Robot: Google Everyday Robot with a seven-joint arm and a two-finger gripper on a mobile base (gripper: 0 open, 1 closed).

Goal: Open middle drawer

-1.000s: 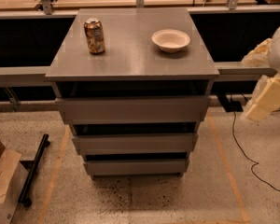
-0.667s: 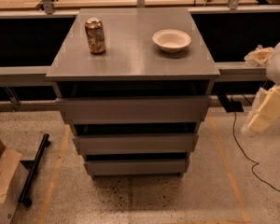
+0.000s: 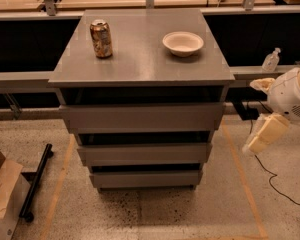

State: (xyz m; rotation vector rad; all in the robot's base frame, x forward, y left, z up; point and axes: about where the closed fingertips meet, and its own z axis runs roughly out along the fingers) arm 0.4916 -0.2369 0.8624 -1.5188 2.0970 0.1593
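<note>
The grey cabinet stands in the middle of the view with three stacked fronts. The middle drawer is the second front, flat and handleless, and sits closed in line with the others. My gripper hangs at the right edge of the view, beside the cabinet's right side a little above the height of the cabinet top, about a hand's width away from it and not touching. The white arm housing is above it.
A drink can and a white bowl stand on the cabinet top. A cardboard box and a black bar lie on the floor at left. A cable runs over the floor at right. A bottle stands on the rail behind.
My arm has dropped lower at the right side of the cabinet, and the gripper now hangs nearer the middle drawer's height. The drawers have not moved.
</note>
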